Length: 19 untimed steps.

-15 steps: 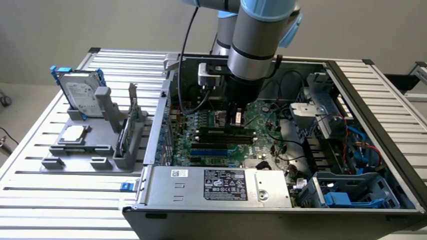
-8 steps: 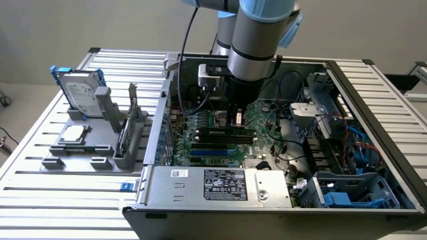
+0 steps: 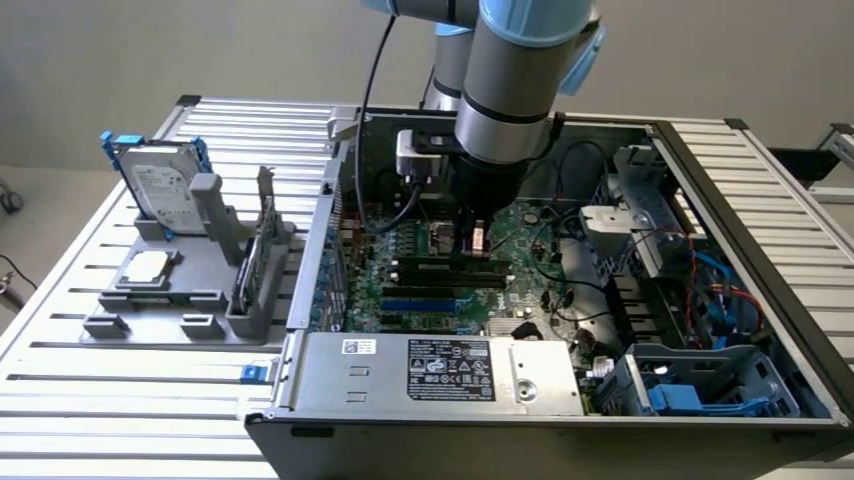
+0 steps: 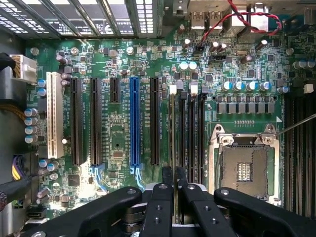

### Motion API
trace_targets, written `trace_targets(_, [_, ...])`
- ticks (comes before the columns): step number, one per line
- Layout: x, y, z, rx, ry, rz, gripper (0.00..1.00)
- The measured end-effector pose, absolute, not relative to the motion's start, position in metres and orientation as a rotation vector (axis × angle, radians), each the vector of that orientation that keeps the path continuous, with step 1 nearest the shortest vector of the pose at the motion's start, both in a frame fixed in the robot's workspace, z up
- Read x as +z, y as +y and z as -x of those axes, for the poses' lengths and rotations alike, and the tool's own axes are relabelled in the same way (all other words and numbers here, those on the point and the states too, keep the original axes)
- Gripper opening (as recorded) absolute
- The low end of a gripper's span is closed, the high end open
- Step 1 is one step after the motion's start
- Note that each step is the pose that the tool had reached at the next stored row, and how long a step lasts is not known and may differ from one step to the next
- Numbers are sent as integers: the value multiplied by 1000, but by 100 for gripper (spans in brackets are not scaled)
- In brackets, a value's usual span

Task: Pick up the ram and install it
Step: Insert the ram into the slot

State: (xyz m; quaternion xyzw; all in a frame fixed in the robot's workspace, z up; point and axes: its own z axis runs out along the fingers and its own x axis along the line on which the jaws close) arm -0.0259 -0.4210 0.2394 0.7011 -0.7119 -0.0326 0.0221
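A: Tool (image 4: pixel 174 185) status?

B: Clenched on the ram (image 4: pixel 171 128). In the wrist view the two fingers (image 4: pixel 162 197) were pinched close together w/ the thin board edge-on between them, running up from the fingertips along the motherboard (image 4: pixel 247 69).

A: Ram's spot?

B: Inside the open PC case (image 3: pixel 747 200), held upright over the black memory slots (image 4: pixel 190 133), just beside the CPU socket (image 4: pixel 244 165). Looked lined up w/ the slot nearest the long black expansion slot; couldn't tell if it was seated or only touching.

A: Exterior view?

B: Arm (image 3: pixel 514 80) came straight down into the case, tool (image 3: pixel 474 245) low over the middle of the board, close to the slots. Ram itself was hard to make out there.

A: Other stuff on the board?

B: Blue expansion slot (image 4: pixel 134 123) w/ black ones on both sides, white slot (image 4: pixel 53 116) further out. Red wire (image 4: pixel 247 19) looped near the rear ports.

A: Outside the case?

B: Grey fixture (image 3: pixel 187 290) on the slatted desk (image 3: pixel 107 400), at the exterior view's left of the case. Hard drive w/ blue brackets (image 3: pixel 163 185) stood upright in it, small silver chip (image 3: pixel 147 265) lay flat in front. Power supply (image 3: pixel 441 370) sat at the case's near edge, label up.
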Motion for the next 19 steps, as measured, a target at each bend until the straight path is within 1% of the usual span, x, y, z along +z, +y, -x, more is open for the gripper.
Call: trace_targets(19, [234,-421,27,-101,-2206,-2173,14])
